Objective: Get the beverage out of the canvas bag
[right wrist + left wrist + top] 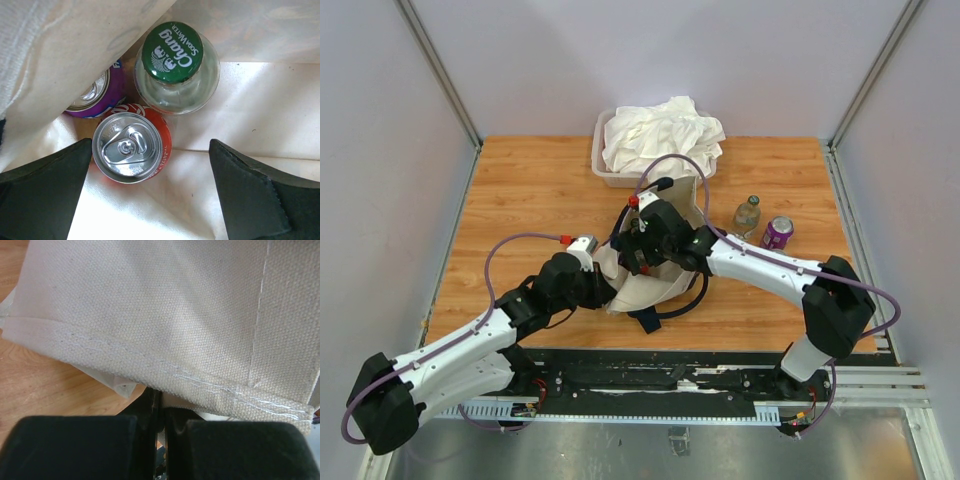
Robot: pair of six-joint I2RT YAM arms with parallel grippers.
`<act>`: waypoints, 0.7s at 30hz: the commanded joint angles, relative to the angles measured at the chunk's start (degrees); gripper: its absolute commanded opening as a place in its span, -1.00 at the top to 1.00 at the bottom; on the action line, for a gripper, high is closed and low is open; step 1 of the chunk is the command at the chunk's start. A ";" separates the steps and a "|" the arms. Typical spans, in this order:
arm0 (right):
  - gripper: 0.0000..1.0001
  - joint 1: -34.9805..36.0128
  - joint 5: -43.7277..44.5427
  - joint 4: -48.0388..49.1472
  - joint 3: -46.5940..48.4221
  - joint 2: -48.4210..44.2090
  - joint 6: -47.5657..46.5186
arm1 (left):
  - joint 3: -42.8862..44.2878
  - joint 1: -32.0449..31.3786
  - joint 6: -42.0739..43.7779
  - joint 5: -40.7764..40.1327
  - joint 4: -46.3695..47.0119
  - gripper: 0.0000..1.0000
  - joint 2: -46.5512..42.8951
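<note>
Canvas bag [638, 290] hem pinched in left pincer [160, 410], right pincer [150, 146] agape over red can [131, 147], bottle [175, 55] touching

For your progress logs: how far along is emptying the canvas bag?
Done: a bottle and purple can stand outside on the table. In hand: left end effector pinches the canvas bag; right end effector, open, hovers over the red can inside. Left: it, a second purple can, a soda-water bottle.
</note>
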 commanded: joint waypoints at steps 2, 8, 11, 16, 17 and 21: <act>-1.00 0.22 3.73 0.29 -0.52 0.42 0.36 | -1.60 0.02 0.41 -0.51 -5.78 0.87 -0.33; -1.00 0.13 2.05 -0.01 0.19 3.19 -0.19 | -1.41 0.07 0.49 -0.86 -5.61 0.87 -0.28; -0.99 0.15 0.51 -0.51 0.36 4.55 -0.40 | -1.47 0.07 0.44 -0.81 -5.43 0.87 -0.14; -0.97 0.18 -0.75 -1.49 0.22 6.74 -0.46 | -1.64 0.06 0.23 -0.76 -5.44 0.87 -0.24; -0.95 0.21 -0.89 -1.56 0.07 7.21 -0.40 | -1.65 0.04 0.23 -0.80 -5.43 0.87 -0.20; -0.91 0.38 -1.11 -1.89 -0.47 8.59 0.35 | -1.66 0.05 0.36 -0.65 -5.43 0.87 0.05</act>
